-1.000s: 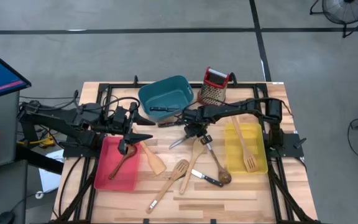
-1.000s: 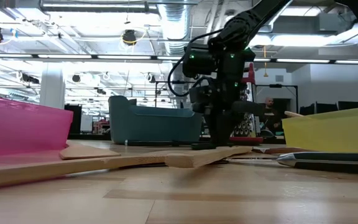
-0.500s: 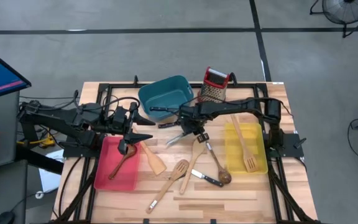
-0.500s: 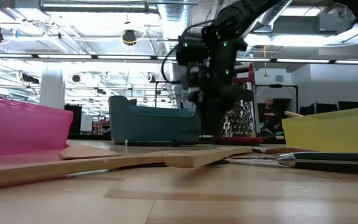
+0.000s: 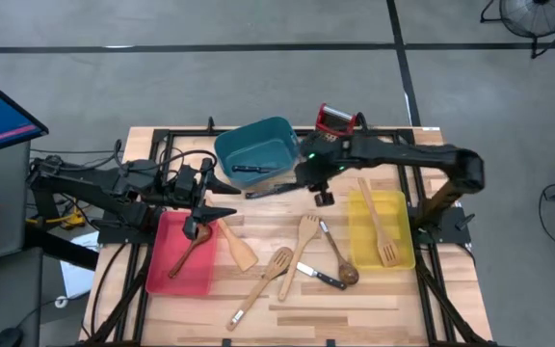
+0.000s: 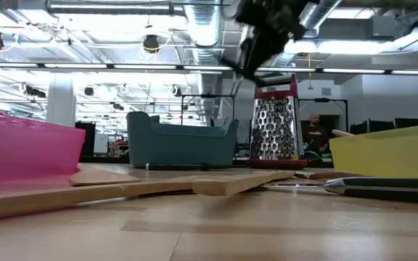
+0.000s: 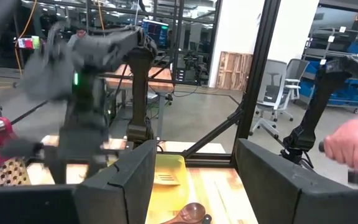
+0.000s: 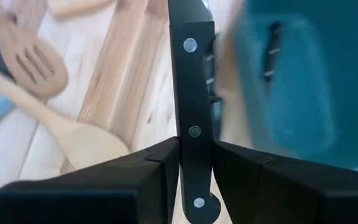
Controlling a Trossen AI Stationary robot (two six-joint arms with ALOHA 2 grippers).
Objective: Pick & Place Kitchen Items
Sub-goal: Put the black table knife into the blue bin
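Right claw point(image 5: 308, 180) lifted knife point(image 5: 270, 190) off table toward teal bin point(image 5: 254, 149) — black handle pinched between fingers.

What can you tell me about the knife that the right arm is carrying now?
The knife has a black handle with three round metal rivets in a row; in the right wrist view the handle stands between the two fingers of the right end effector, which is shut on it. In the high view it hangs in the air, roughly level, beside the teal bin, its steel blade pointing towards the left arm's side. Only the fingers touch it. Its edge cannot be made out.
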